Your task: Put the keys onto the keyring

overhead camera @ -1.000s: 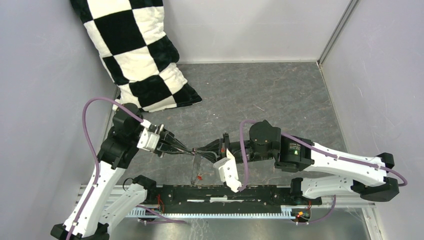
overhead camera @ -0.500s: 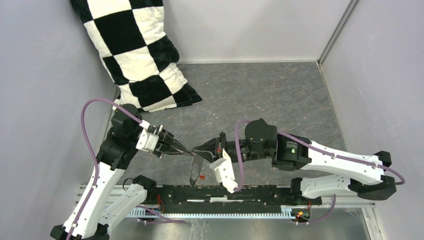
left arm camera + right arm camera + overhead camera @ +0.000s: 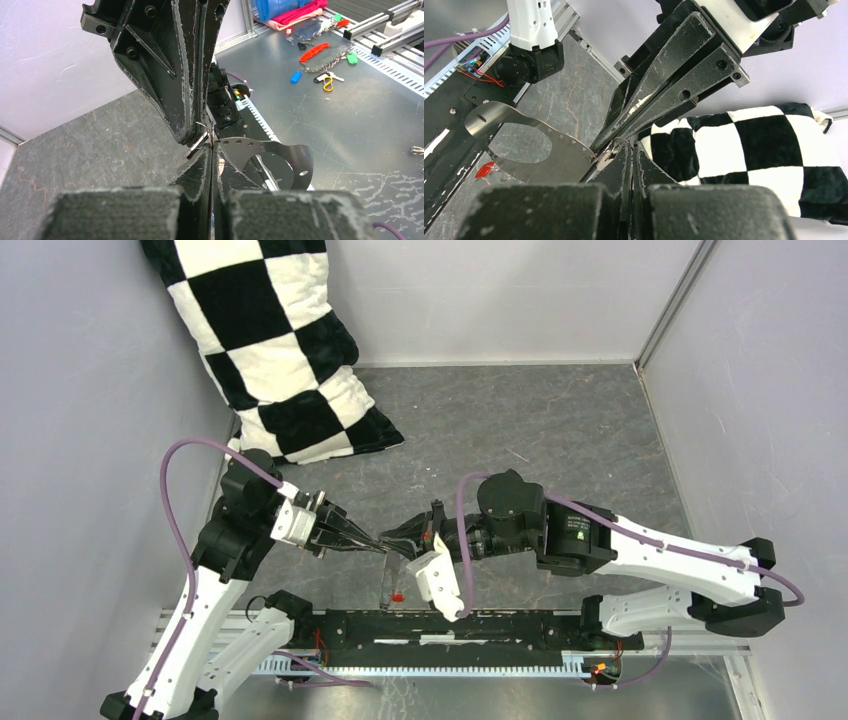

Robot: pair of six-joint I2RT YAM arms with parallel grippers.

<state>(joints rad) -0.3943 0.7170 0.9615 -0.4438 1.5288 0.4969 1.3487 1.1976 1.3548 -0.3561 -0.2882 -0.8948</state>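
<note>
The keyring [image 3: 391, 575] is a grey flat metal hoop with small holes, hanging edge-on between the arms. In the right wrist view the keyring [image 3: 531, 150] shows broad and oval, with a red key [image 3: 484, 170] at its lower end, also the red key [image 3: 398, 594] from above. My left gripper [image 3: 210, 150] is shut on the keyring [image 3: 272, 150] at its top edge. My right gripper [image 3: 631, 148] meets it tip to tip, shut on a small silvery key [image 3: 607, 158] with a thin wire loop. From above, left gripper [image 3: 383, 546] and right gripper [image 3: 393, 538] touch.
A black-and-white checkered pillow [image 3: 270, 340] leans in the back left corner. Grey walls close in the dark mat [image 3: 540, 430]. The black rail [image 3: 450, 628] runs along the near edge. Beyond it, spare coloured keys and tags [image 3: 320, 55] lie on a metal surface.
The right arm has shifted a little to the left, its wrist closer to the left gripper. Both grippers stay shut, tips together, with the hoop hanging below.
</note>
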